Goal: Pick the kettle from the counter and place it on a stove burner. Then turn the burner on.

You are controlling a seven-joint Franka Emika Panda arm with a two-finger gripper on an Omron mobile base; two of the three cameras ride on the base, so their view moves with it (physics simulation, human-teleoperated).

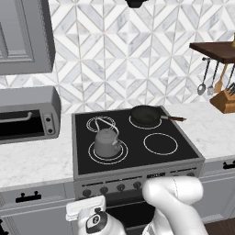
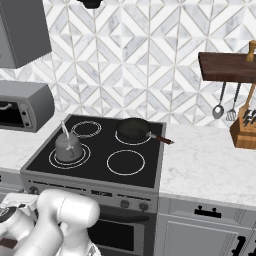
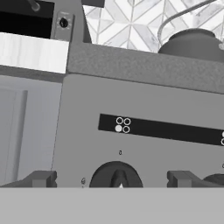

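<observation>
Now kettle (image 1: 106,143) sits on stove burner (image 1: 93,155).

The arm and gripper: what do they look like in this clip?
The arm is glossy white with fat rounded links and a dark joint cap bearing a small white mark. The gripper ends in two small, blocky dark grey finger tips. No cables are visible.
</observation>
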